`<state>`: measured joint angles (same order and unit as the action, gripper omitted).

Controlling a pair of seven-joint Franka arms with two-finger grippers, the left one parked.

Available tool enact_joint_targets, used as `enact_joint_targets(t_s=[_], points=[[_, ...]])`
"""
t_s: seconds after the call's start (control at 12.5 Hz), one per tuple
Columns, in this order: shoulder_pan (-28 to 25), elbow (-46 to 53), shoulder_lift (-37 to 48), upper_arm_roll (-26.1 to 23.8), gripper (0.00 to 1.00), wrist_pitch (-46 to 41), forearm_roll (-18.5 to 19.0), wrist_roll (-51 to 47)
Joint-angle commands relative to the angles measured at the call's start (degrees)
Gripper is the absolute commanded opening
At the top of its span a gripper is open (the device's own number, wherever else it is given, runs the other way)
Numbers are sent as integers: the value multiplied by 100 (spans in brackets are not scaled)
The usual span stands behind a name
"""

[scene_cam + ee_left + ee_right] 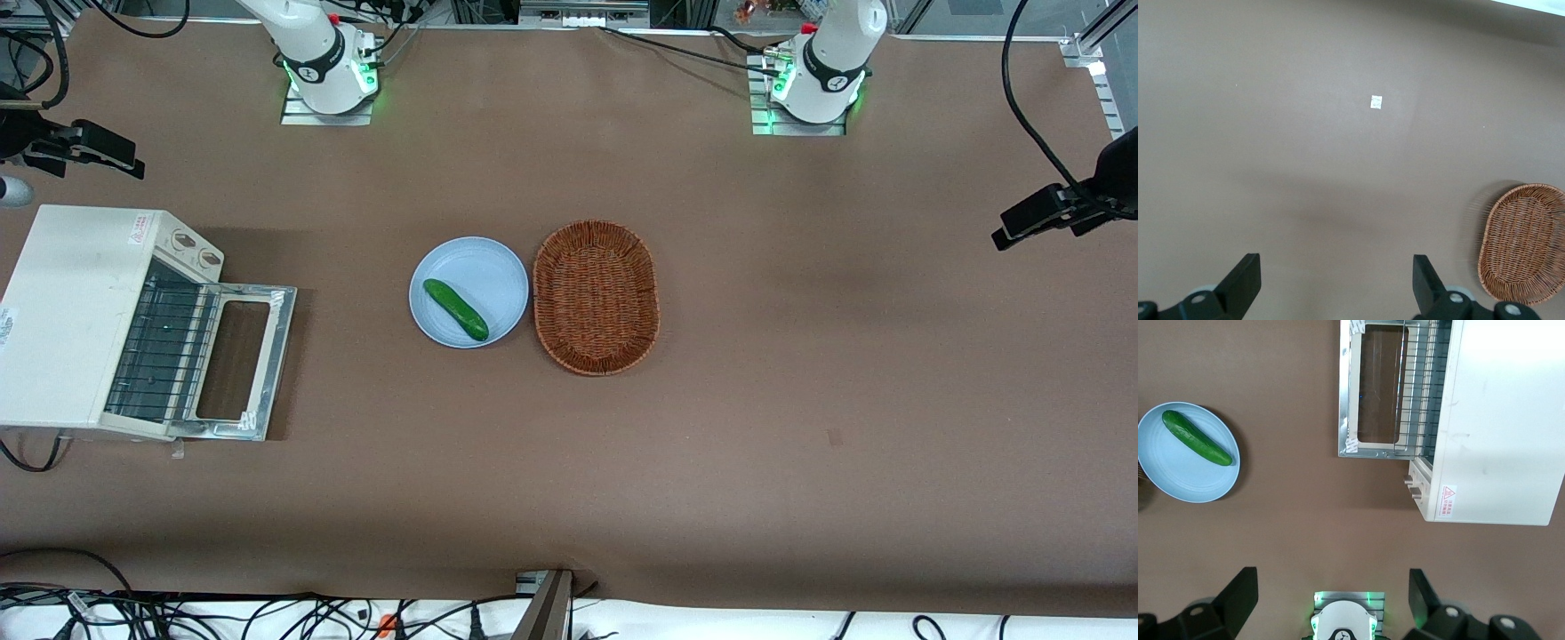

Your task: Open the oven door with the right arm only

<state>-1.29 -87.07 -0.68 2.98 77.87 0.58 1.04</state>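
Observation:
The cream-white toaster oven [67, 311] [1498, 420] stands at the working arm's end of the table. Its oven door [274, 356] [1345, 393] is swung fully down and lies flat on the table in front of the oven. The wire rack [160, 347] inside is exposed. My right arm's gripper [98, 149] [1331, 577] hangs high above the table, farther from the front camera than the oven and apart from it. Its black fingers [1238, 593] stand wide open with nothing between them. The right wrist view looks down on the oven and the plate.
A light blue plate [484, 262] [1178, 480] carrying a green cucumber [455, 309] [1197, 438] sits mid-table. A brown wicker basket [596, 298] [1523, 243] lies beside it, toward the parked arm's end. Black cables [133, 613] run along the table's near edge.

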Motion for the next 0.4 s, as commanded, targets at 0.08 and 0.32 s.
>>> enact_joint_targets(t_s=[0.08, 0.32], points=[[15, 208, -99, -8, 100, -35, -49, 45], [24, 199, -134, -8, 100, -17, -58, 45]])
